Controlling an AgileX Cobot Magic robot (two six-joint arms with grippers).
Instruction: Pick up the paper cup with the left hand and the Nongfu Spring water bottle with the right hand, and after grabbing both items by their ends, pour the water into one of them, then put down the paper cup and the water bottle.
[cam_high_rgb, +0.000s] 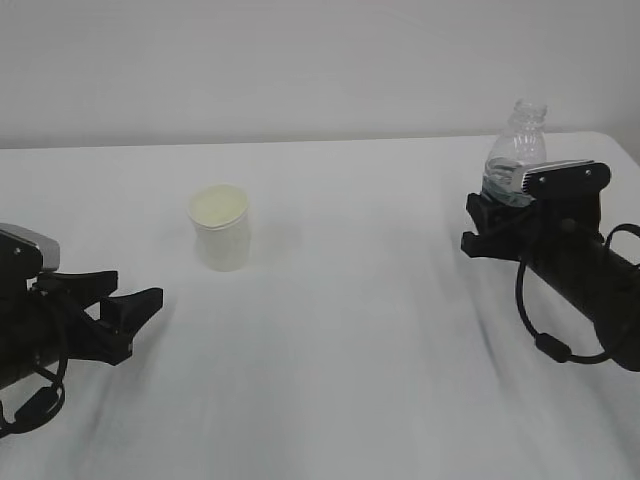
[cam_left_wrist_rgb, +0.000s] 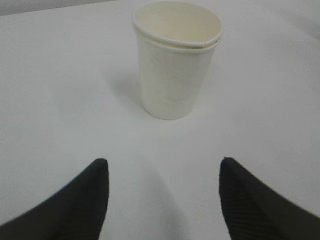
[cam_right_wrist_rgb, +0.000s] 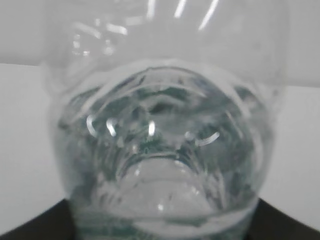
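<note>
Both grippers are showing in the exterior view: the left hand (cam_high_rgb: 135, 318) is sitting low on the white table (cam_high_rgb: 350, 330) with its jaws spread apart and gripping nothing, well short of the upright paper cup (cam_high_rgb: 220, 228), while the right hand (cam_high_rgb: 490, 228) is pressing against the lower part of the Nongfu Spring water bottle (cam_high_rgb: 517, 150) near the table's far right edge. Looking from the left wrist, two black fingertips (cam_left_wrist_rgb: 85, 200) are standing wide apart with the paper cup (cam_left_wrist_rgb: 175, 60) ahead between them, untouched. From the right wrist, the bottle (cam_right_wrist_rgb: 165, 150), with water (cam_right_wrist_rgb: 160, 195) inside, is filling the picture, and whether the jaws are clamping it I cannot tell.
</note>
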